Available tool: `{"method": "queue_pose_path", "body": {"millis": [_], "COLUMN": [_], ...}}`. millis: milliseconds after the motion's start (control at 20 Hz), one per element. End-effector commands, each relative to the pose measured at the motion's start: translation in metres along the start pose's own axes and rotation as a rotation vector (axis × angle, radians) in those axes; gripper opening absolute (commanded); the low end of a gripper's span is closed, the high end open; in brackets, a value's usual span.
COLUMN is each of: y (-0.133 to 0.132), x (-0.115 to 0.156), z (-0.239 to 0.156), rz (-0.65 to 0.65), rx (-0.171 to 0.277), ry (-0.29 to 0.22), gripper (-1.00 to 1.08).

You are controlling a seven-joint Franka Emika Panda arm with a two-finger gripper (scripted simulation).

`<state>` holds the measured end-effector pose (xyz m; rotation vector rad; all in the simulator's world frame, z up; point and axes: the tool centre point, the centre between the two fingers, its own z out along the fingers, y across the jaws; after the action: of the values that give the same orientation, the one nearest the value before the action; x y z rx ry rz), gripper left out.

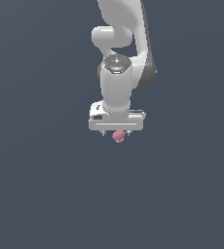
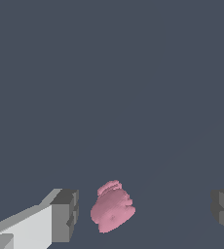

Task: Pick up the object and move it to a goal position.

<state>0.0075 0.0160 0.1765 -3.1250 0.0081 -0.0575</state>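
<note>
End effector [image 2: 143,214] spread wide, grasping nothing; grey finger pads [image 2: 65,214] stand well apart. Pink ridged object [image 2: 112,212] sits between the fingers, nearer one pad than the other, touching neither as far as visible. In the exterior view the object [image 1: 118,136] shows just beneath the end effector [image 1: 116,132], arm pointing straight down over the plain dark surface.
</note>
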Motion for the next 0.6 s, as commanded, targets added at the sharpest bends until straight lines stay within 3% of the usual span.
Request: {"method": "queue_pose_path", "body": {"millis": [0, 550], "y": [0.0, 0.0047], "x": [0.0, 0.007], "z": [0.0, -0.006], "rz": [0.0, 0.028], "rx": [0.0, 0.003], "ry": [0.0, 0.012], "gripper": [1.0, 1.0]}}
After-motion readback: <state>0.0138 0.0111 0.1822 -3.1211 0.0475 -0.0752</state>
